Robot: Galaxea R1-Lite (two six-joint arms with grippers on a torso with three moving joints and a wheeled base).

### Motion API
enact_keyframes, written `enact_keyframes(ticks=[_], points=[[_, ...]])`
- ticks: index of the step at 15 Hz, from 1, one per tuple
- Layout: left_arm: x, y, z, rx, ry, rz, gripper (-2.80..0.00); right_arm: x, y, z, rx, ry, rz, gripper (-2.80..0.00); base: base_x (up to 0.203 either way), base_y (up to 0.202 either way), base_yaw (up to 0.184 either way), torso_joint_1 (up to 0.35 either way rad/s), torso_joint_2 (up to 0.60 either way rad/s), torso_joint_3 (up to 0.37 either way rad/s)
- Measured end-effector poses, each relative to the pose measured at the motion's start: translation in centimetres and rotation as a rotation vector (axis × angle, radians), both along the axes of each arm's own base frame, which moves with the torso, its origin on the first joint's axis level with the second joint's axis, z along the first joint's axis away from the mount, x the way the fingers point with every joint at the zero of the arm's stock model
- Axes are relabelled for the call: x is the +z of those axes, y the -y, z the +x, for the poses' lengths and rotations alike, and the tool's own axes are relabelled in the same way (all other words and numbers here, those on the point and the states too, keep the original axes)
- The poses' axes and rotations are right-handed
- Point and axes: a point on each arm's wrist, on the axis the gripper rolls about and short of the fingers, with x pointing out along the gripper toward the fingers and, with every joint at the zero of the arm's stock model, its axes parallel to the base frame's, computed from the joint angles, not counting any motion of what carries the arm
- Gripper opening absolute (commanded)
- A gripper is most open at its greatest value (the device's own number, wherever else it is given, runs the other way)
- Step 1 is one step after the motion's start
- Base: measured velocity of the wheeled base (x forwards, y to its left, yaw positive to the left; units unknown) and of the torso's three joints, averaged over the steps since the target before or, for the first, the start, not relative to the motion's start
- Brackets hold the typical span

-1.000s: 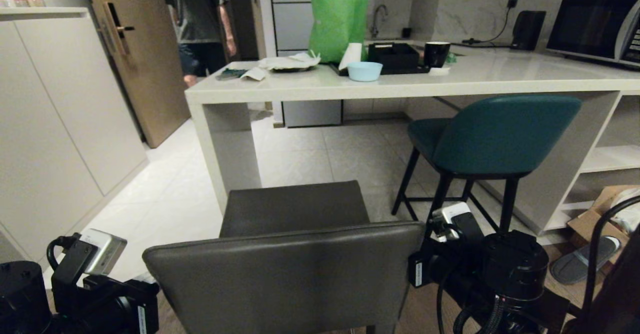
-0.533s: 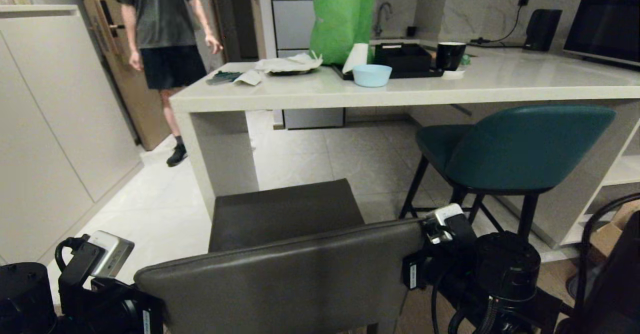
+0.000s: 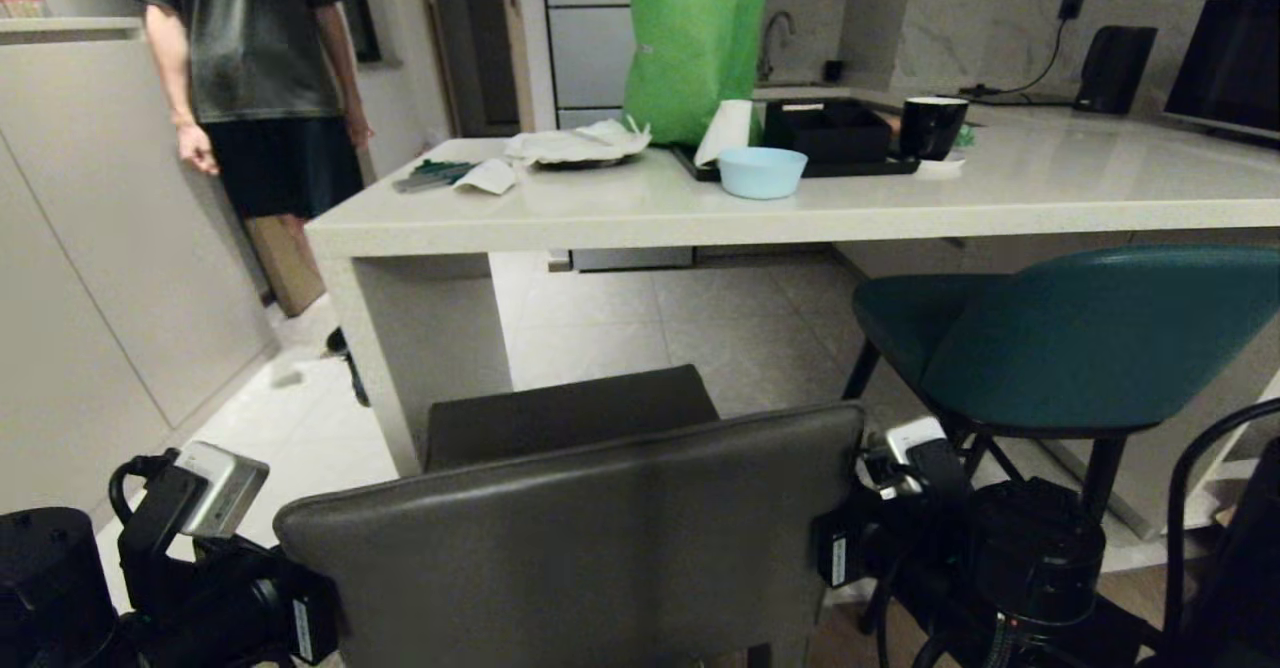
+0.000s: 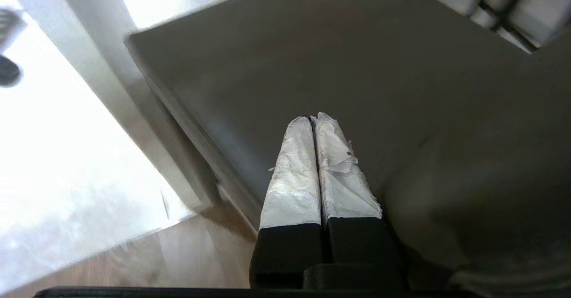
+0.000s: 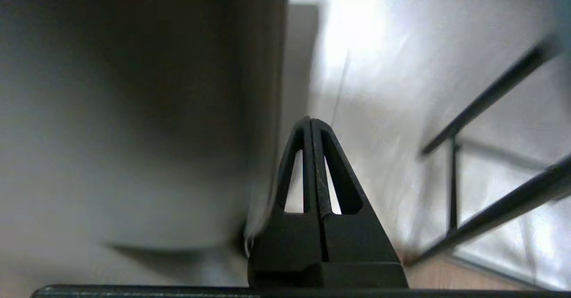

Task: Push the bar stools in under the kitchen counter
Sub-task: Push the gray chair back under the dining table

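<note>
The dark grey bar stool [image 3: 570, 538] stands right in front of me, its square back nearest and its seat pointing at the kitchen counter [image 3: 700, 213], close to the slab end panel [image 3: 420, 348]. The teal bar stool [image 3: 1090, 338] stands to the right, its seat partly under the worktop. My left gripper [image 4: 312, 118] is shut, its white-wrapped tips against the grey stool's back [image 4: 401, 88]. My right gripper [image 5: 311, 120] is shut beside the right edge of that back [image 5: 134, 110]. The teal stool's thin black legs [image 5: 490, 93] show beyond it. In the head view both grippers' fingers are hidden behind the backrest.
A person [image 3: 250, 78] stands at the back left by the pale cupboards [image 3: 90, 278]. On the worktop are a green bag [image 3: 695, 38], a light blue bowl [image 3: 762, 170], a black mug [image 3: 930, 126] and papers [image 3: 575, 143]. A black cable [image 3: 1190, 488] loops at the right.
The whole view has shifted forward: the counter is nearer, and the grey stool has gone with me toward the end panel. The person has walked from the doorway to the left.
</note>
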Motion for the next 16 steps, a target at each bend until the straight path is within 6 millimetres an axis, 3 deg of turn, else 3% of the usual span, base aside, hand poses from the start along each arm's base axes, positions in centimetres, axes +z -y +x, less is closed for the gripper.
enact_keyframes(ticks=[4, 9, 16], points=[[-0.23, 0.15, 0.31, 0.0, -0.005, 0.003, -2.8, -0.15, -0.09, -0.11, 0.009, -0.005, -0.002, -2.8, 0.18, 0.0, 0.003, 0.009, 0.01, -0.007], [-0.52, -0.1, -0.2, 0.003, 0.006, -0.003, -2.8, -0.26, -0.33, 0.12, 0.01, -0.003, 0.002, -2.8, 0.0, 0.0, 0.0, 0.0, 0.0, 0.0], [-0.39, 0.18, 0.71, 0.0, 0.01, -0.003, -2.8, -0.48, -0.51, 0.4, 0.006, -0.005, 0.001, -2.8, 0.0, 0.0, 0.0, 0.0, 0.0, 0.0]])
